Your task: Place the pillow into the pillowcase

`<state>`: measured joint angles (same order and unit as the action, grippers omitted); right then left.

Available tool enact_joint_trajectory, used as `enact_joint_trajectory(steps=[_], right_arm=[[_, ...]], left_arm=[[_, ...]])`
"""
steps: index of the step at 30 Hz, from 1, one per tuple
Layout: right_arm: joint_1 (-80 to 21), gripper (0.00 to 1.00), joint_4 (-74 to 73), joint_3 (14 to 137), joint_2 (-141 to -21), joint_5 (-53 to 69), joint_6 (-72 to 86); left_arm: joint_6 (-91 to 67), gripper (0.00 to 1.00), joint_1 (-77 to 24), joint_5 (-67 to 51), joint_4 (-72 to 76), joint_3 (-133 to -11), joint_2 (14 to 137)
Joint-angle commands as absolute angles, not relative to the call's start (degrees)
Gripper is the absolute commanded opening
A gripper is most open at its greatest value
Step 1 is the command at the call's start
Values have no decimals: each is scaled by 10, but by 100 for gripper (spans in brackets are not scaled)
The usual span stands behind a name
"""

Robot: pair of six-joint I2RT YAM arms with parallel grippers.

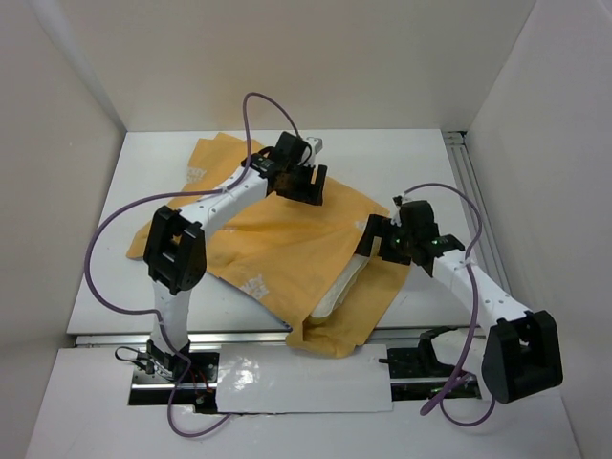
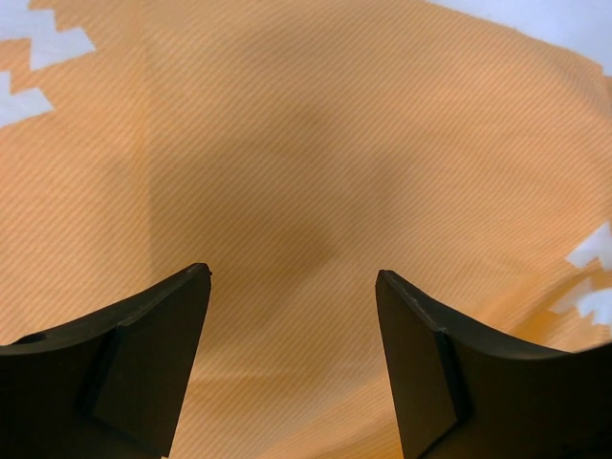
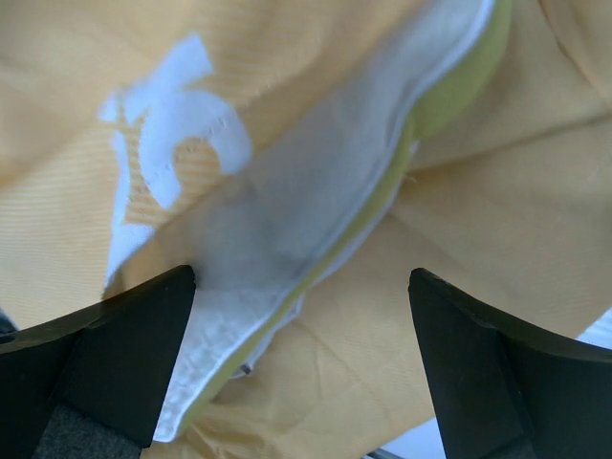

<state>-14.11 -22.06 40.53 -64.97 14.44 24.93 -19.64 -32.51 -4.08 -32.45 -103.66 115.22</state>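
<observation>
- Orange pillowcase [image 1: 277, 244] bares pillow [image 3: 316, 220] edge at its near-right mouth, directly under right gripper [image 3: 301, 275], the nearer.
- It and left gripper [image 2: 292, 272]: jaws apart, empty.

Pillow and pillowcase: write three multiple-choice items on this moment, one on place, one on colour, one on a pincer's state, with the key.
1. Where does the pillow show?
A) held in the air
B) at the pillowcase opening, by the right pincer
C) wholly hidden
2. The pillowcase's upward face is:
A) blue
B) green
C) mustard-orange
3. The left pincer is:
A) open, empty
B) shut on cloth
C) out of view
Key: 1B, its pale edge peeks from the orange cloth; 2C, orange with white marks; 3A, its jaws stand apart above the fabric.
</observation>
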Motion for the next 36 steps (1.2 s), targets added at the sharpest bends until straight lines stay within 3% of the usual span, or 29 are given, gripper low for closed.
enact_joint_trajectory(steps=[1,3,7,8,12,21,23,27,28,29,36], right_arm=[[-140,100,-235,381,-621,152,265],[-134,100,-179,350,-608,170,277],[-134,90,-36,302,-615,267,293],[-134,81,-9,289,-620,275,299],[-155,64,109,300,-686,293,299],[-190,60,211,472,-889,331,270],[-190,62,195,496,-921,331,265],[-171,76,90,518,-904,296,251],[-158,95,57,518,-892,281,243],[-153,100,26,518,-866,259,243],[-104,100,-147,428,-714,83,254]], left_arm=[[-192,82,-327,-54,-303,-1013,1153],[-192,82,-327,-54,-289,-989,1137],[-186,84,-327,-30,-289,-974,1108],[-181,84,-327,-17,-284,-966,1088],[-181,86,-322,40,-284,-944,1041],[-193,88,-295,22,-284,-885,967],[-193,90,-295,22,-284,-876,951],[-181,93,-319,36,-284,-859,946],[-172,93,-319,26,-284,-859,940],[-172,100,-334,25,-277,-853,940],[-145,100,-405,34,-272,-854,990]])
